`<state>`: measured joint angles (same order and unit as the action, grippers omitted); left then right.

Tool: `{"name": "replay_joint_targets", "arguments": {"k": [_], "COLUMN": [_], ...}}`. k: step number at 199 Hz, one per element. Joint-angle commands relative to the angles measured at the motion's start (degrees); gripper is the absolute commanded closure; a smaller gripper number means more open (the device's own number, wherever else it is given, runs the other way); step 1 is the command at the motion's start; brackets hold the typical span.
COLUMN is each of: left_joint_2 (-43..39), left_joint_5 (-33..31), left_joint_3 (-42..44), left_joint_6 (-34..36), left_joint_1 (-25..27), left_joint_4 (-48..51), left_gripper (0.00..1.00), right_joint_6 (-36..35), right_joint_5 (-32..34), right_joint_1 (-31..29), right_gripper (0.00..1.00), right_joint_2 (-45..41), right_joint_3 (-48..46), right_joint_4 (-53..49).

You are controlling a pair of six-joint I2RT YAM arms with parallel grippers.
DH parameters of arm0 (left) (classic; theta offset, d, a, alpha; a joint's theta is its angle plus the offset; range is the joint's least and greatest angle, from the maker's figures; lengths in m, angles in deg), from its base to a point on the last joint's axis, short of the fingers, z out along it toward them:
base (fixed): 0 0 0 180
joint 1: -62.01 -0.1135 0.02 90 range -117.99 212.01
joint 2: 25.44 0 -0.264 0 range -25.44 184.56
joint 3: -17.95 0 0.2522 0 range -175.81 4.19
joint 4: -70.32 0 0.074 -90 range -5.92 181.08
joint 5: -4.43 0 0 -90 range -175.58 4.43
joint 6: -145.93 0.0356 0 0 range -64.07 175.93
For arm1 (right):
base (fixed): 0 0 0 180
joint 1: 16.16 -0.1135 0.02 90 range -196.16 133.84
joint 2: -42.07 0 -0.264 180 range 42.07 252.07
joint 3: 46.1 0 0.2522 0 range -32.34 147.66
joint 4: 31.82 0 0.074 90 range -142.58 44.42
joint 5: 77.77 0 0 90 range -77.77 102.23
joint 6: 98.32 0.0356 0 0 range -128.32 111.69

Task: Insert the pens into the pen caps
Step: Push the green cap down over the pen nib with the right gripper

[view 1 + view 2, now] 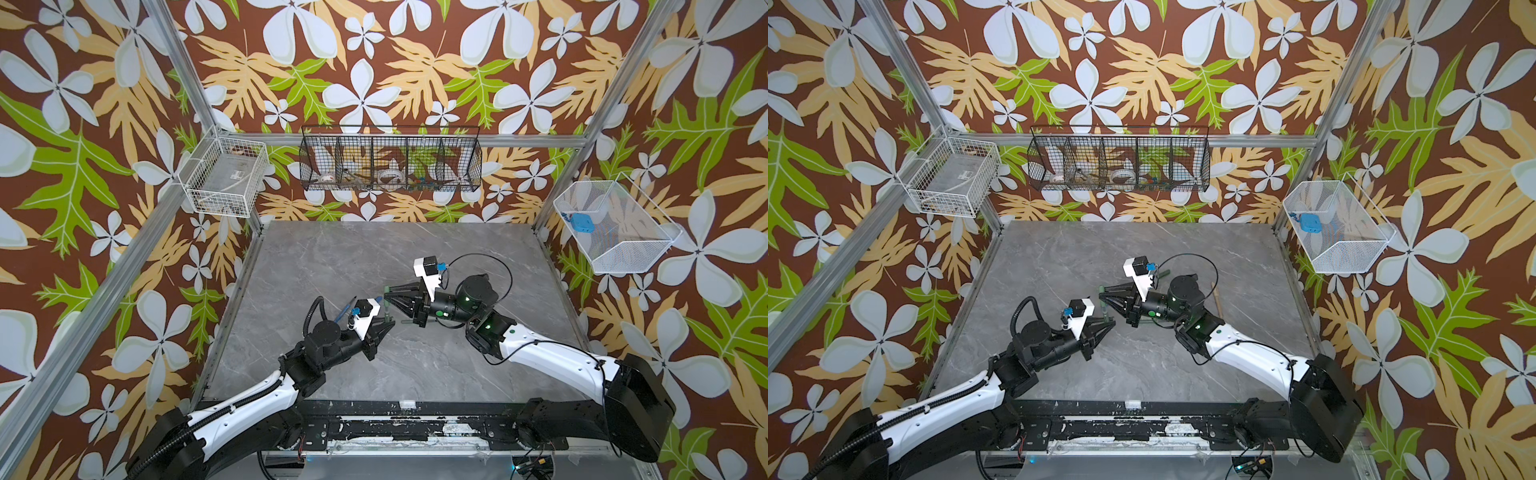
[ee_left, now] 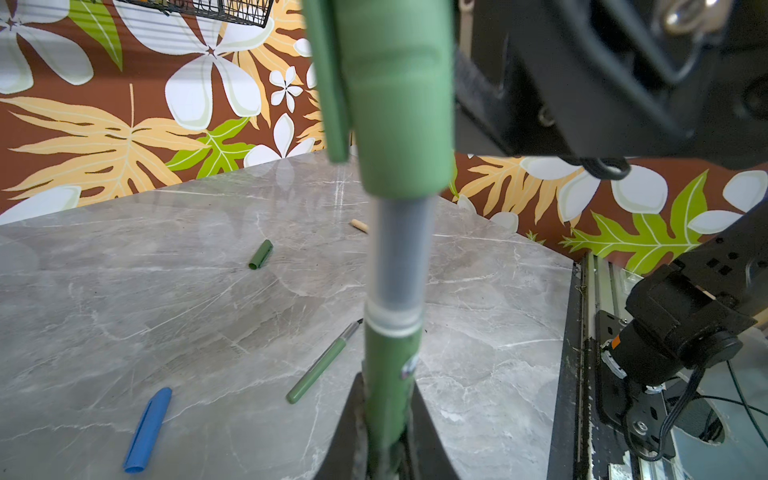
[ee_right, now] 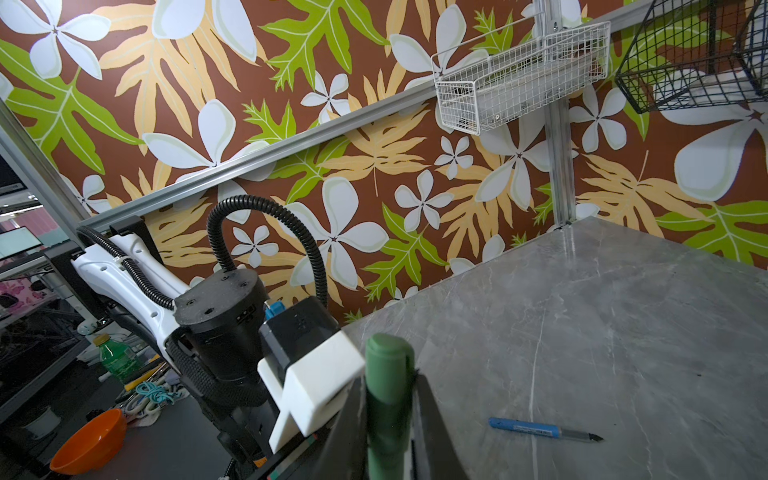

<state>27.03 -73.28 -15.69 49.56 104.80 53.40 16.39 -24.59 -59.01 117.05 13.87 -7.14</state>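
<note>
My left gripper (image 2: pixel 386 380) is shut on the barrel of a dark green pen (image 2: pixel 392 353), which stands up from its jaws. My right gripper (image 3: pixel 388 382) is shut on a dark green pen cap (image 3: pixel 388 365). In the left wrist view that cap (image 2: pixel 399 104) sits over the pen's tip, with the grey neck still showing below it. In both top views the two grippers (image 1: pixel 388 322) (image 1: pixel 388 291) meet tip to tip at mid-table. Loose on the table lie a second green pen (image 2: pixel 322 365), a green cap (image 2: pixel 261 254), a blue cap (image 2: pixel 148 430) and a blue pen (image 3: pixel 544 430).
A tan pen (image 1: pixel 1217 297) lies on the grey marble table (image 1: pixel 415 249) behind the right arm. A black wire basket (image 1: pixel 390 162) hangs on the back wall, with white wire baskets (image 1: pixel 224 174) (image 1: pixel 615 224) at both sides. The black front rail (image 1: pixel 395 419) borders the table.
</note>
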Motion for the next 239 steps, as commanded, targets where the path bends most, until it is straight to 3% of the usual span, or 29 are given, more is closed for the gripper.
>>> {"name": "replay_joint_targets", "arguments": {"k": [1,26,62,118,147,183,214,239], "left_joint_2": [-0.53,-1.55,-1.4,-0.41,-0.43,-0.28,1.21,1.44], "left_joint_5": [0.02,-0.59,-0.7,-0.6,-0.45,-0.51,-0.02,0.36], "left_joint_3": [-0.27,0.1,0.1,-0.58,-0.6,-0.14,-0.71,-1.12], "left_joint_6": [-0.1,-0.06,-0.03,0.13,0.05,-0.31,-0.31,-0.39], "left_joint_1": [0.02,0.02,0.02,0.02,0.02,0.02,0.02,0.02], "left_joint_4": [-1.37,-1.49,-1.49,-0.72,-0.76,-1.84,-1.49,-1.06], "left_gripper": [1.0,1.0,1.0,1.0,1.0,1.0,1.0,1.0], "right_joint_6": [-3.23,-6.67,-8.07,-8.24,-6.28,-4.12,-3.82,-5.45], "right_joint_5": [1.76,3.88,4.69,5.08,7.91,17.8,19.33,19.05], "right_joint_1": [-0.63,-1.48,-1.59,-1.6,-1.6,-1.57,-1.53,-1.5], "right_gripper": [0.84,0.83,0.74,0.52,0.48,0.43,0.38,0.37], "right_joint_2": [-0.77,-1.32,-1.72,-3.15,-5.66,-11.69,-15.41,-13.74], "right_joint_3": [1.01,1.77,2.39,3.26,3.6,1.01,0.51,2.76], "right_joint_4": [-3.8,-8.84,-11.78,-16.34,-20.1,-26.5,-29.47,-32.5]}}
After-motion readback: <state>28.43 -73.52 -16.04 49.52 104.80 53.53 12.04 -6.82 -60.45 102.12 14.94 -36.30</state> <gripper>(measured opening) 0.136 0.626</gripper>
